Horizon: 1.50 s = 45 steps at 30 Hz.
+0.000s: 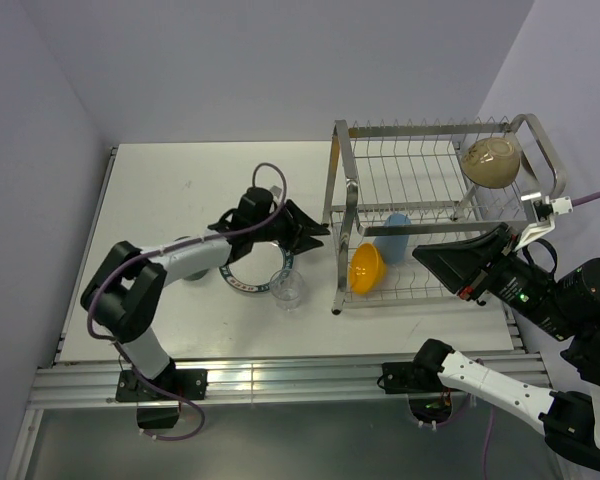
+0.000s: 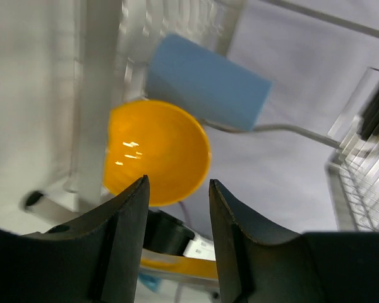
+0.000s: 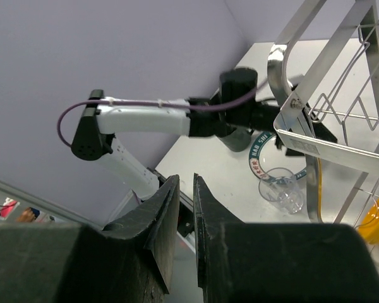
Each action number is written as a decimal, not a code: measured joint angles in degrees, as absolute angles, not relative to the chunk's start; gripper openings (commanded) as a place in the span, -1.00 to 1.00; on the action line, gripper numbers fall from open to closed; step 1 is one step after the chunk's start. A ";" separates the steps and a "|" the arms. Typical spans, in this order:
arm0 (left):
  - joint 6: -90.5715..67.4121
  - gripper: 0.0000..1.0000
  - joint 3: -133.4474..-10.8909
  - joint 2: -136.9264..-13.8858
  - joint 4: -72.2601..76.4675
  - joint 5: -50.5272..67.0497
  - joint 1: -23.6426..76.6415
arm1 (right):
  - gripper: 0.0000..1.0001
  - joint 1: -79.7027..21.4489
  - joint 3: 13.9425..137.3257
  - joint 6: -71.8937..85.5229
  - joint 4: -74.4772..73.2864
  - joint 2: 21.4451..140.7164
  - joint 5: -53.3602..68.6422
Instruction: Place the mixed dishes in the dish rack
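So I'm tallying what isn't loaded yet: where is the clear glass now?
Top view: the clear glass stands on the white table, just left of the silver wire dish rack, beside the teal-rimmed white plate.

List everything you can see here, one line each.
dish rack: one, silver wire, right side of the table
beige bowl: one, beige, upper tier, far right end
light blue tumbler: one, light blue, lower tier
small orange bowl: one, orange, lower tier, near left corner
clear glass: one, clear, on the table left of the rack
white plate: one, teal lettered rim, partly under the left arm
table: one, white
left gripper: black, open, empty, facing the rack
right gripper: black, narrowly parted, empty
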<state>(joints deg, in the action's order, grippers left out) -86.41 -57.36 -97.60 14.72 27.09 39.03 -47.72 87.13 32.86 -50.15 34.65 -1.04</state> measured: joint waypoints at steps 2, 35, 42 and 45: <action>-81.23 -0.05 -60.90 -95.79 5.58 25.15 37.32 | -0.56 -47.72 87.00 32.80 -50.17 34.65 -1.04; -62.15 -0.12 -53.87 -79.79 -38.54 10.63 33.93 | -0.56 -47.72 84.09 32.60 -48.88 34.63 -0.58; -61.65 -0.13 -53.91 -80.88 -38.52 10.57 33.93 | -0.57 -47.72 84.09 32.80 -48.88 34.63 -0.58; -61.73 -0.12 -53.91 -80.82 -38.52 9.93 33.93 | -0.57 -47.72 84.09 32.95 -48.88 34.63 -0.58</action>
<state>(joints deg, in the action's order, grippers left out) -61.73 -53.91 -80.82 -38.52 9.93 33.93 -47.72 84.09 32.95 -48.88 34.63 -0.58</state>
